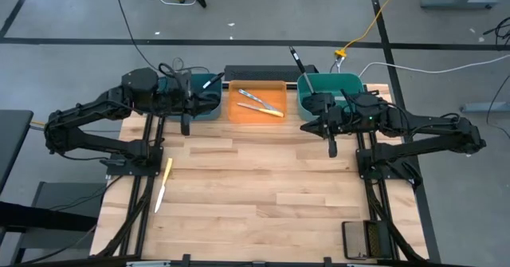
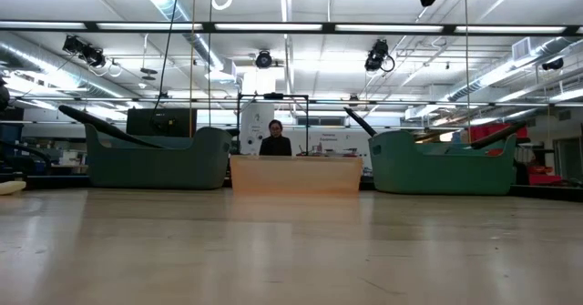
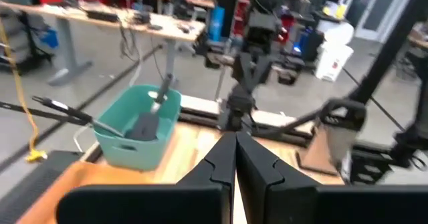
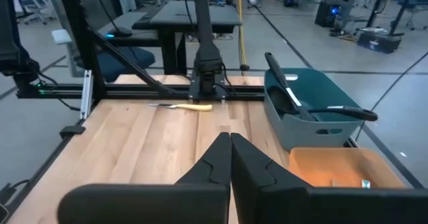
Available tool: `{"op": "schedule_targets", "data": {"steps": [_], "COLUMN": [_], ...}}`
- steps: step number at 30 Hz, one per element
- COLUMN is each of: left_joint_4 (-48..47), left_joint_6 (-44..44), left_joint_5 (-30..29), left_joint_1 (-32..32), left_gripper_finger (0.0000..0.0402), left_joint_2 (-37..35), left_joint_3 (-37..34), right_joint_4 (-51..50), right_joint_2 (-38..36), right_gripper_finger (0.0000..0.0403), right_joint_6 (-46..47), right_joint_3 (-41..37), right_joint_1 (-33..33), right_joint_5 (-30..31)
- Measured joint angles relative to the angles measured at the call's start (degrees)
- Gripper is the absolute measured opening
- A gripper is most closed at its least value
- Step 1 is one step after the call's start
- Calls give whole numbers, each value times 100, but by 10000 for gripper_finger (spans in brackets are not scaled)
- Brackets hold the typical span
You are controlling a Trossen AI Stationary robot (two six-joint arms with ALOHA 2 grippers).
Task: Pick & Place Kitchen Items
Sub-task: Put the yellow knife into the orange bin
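Yellow-handled knife (image 1: 163, 184) (table, left side)

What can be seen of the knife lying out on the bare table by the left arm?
The knife is slim, with a yellow handle and a pale silvery blade. It lies flat on the wooden table, alone, near the left arm's base, its handle end toward the bins and its blade toward the near edge. Nothing touches it but the tabletop. The right wrist view shows it too, lying before that base.
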Motion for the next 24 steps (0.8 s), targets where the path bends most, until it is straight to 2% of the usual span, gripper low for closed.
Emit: {"op": "schedule_targets", "data": {"steps": [5, 24], "left_joint_4": [-558, -2413], "left_joint_6": [-98, -455], "left_joint_5": [278, 286], "left_joint_1": [-2, -2], "left_gripper_finger": [18, 18], "left_joint_2": [0, 0], "left_joint_3": [0, -2], "right_joint_4": [-54, -56], "right_joint_2": [0, 0], "right_gripper_finger": [4, 7], "right_joint_6": [0, 19], "right_joint_3": [0, 0], "right_joint_1": [0, -1], "right_joint_5": [7, 8]}}
